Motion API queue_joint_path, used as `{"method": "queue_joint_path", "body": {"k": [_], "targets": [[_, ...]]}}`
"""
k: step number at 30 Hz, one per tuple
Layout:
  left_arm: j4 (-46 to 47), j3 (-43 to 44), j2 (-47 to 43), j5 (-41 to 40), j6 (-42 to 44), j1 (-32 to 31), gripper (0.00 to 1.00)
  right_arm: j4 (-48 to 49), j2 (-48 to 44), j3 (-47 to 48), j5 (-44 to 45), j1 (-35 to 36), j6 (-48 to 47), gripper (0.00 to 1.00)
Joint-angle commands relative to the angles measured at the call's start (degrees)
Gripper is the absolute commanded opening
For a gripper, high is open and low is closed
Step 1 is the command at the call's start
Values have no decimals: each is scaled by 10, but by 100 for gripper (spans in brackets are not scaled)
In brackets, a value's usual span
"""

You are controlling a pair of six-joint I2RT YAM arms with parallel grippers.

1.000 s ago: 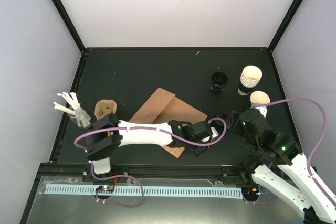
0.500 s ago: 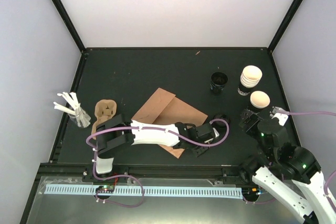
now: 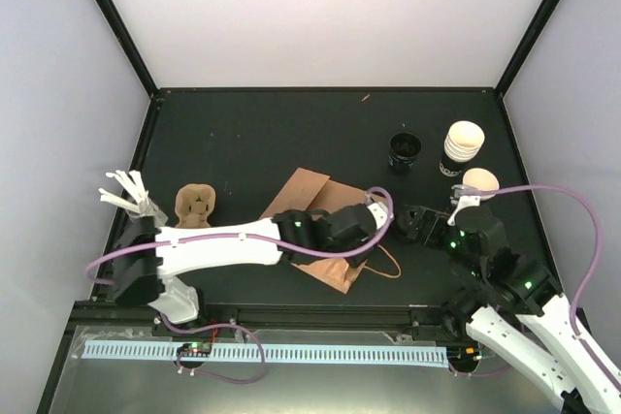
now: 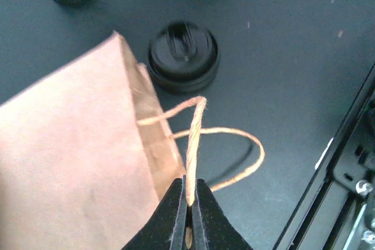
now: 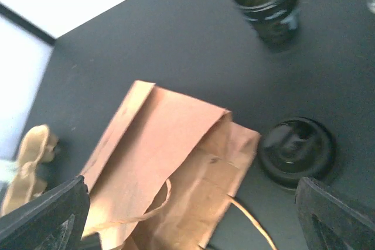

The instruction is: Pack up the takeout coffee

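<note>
Twine handle [image 4: 196, 127] of the brown paper bag [image 4: 70, 144] is pinched in the fully closed left jaws, mid-frame in the top view. The right jaws gape wide, holding nothing, above a black lid [image 5: 297, 151] beside the bag. The takeout coffee [image 3: 480, 179] stands upright on the counter [image 3: 243, 133] right of centre, untouched, just up-right of the right jaws and below the cup stack [image 3: 464, 145].

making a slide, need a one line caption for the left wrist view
Left gripper shut on the twine handle of a brown paper bag, black lid beside it on the table.
</note>
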Motion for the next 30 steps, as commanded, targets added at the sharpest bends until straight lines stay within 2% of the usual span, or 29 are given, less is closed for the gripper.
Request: {"method": "queue_joint_path", "body": {"k": [1, 5, 8, 15, 18, 22, 30], "targets": [[-59, 25, -61, -43, 10, 17, 2, 116, 8, -15, -123, 3, -68, 98], [-99, 53, -97, -59, 24, 32, 2, 144, 14, -9, -122, 3, -96, 96], [-107, 61, -123, -68, 39, 45, 2, 166, 31, 0, -136, 3, -111, 84], [-77, 48, -201, -31, 63, 94, 2, 225, 138, 21, -248, 3, -144, 35], [-70, 50, -221, 2, 70, 119, 1, 248, 180, 25, -264, 3, -146, 20], [-62, 53, -235, 49, 83, 144, 2, 292, 231, 31, -294, 4, -134, 12], [-55, 46, -237, 97, 91, 171, 2, 316, 322, 92, -291, 28, -132, 11]]}}
